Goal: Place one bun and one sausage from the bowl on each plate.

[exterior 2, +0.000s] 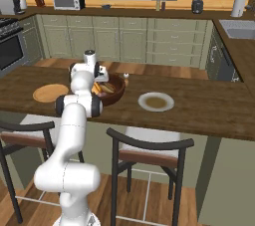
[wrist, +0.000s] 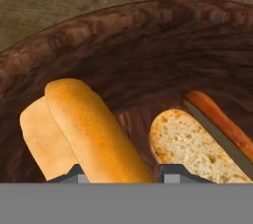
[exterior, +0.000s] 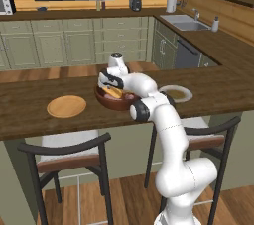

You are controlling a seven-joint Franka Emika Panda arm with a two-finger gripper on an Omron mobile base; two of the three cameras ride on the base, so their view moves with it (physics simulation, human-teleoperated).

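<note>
The dark reddish-brown wooden bowl [exterior: 110, 104] [exterior 2: 116, 93] [wrist: 123, 20] stands on the counter between the two plates. My gripper [wrist: 123, 173] [exterior: 111, 88] [exterior 2: 99, 86] reaches down into it and is shut on a golden bun [wrist: 94, 129], one fingertip at each side of it. A paler bun [wrist: 37, 139] lies against its left side. To its right lies another bun [wrist: 192, 144], crumb side up, with a sausage [wrist: 217, 119] beyond it. The light tan plate [exterior: 66, 106] [exterior 2: 50, 92] and the grey-white plate [exterior: 176, 93] [exterior 2: 156, 101] are both bare.
Two dark-framed stools [exterior: 69, 154] [exterior: 211, 135] stand at the near edge of the wooden counter [exterior: 25, 105]. A sink [exterior: 186, 21] is set into the side counter at the far right. Cabinets line the back wall.
</note>
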